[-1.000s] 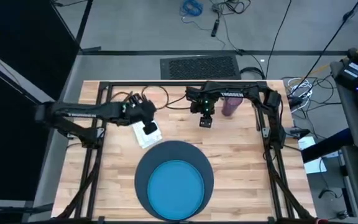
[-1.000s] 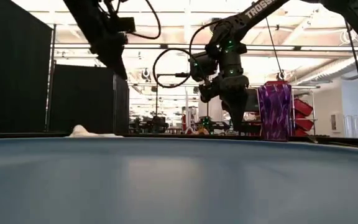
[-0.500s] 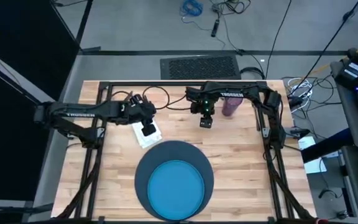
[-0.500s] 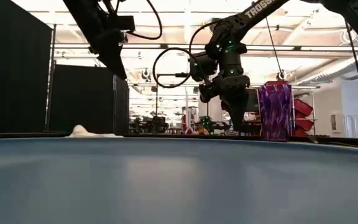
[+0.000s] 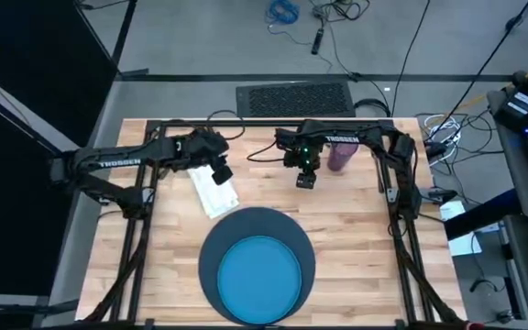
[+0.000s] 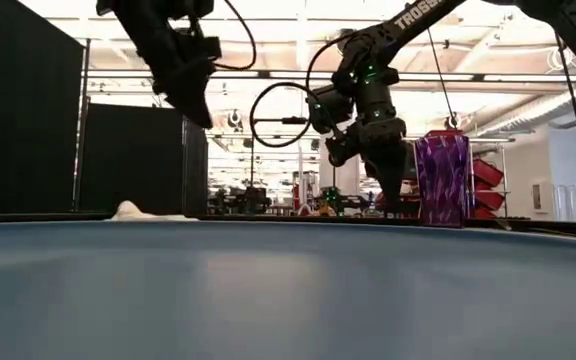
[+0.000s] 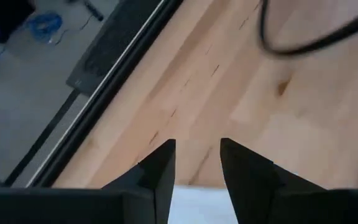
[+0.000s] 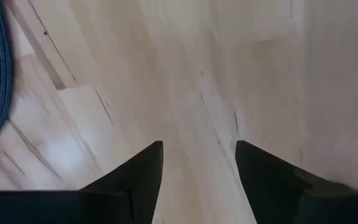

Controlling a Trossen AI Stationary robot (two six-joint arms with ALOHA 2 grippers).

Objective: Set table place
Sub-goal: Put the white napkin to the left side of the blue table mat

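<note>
Left gripper (image 5: 220, 174) hangs over the far-left part of the table (image 5: 356, 238), fingers (image 7: 160, 171) spread with a clear gap and nothing between them. The white napkin (image 5: 213, 194) lies directly under and just toward 6 o'clock of it, seen from above; its white edge shows between the fingertips in the left wrist view. The napkin's long axis runs roughly 11 to 5 o'clock, its near end just beside the rim of the dark navy mat (image 5: 211, 258), at about 11 o'clock from the blue plate (image 5: 259, 275).

Right gripper (image 5: 306, 180) sits near table centre, fingers apart, empty, over bare wood. Purple cup (image 5: 339, 156) stands at its 2 o'clock, close by.

Judgement: the left arm is clearly nearer the napkin; the right is nearer the cup. No fork, knife or spoon visible.
</note>
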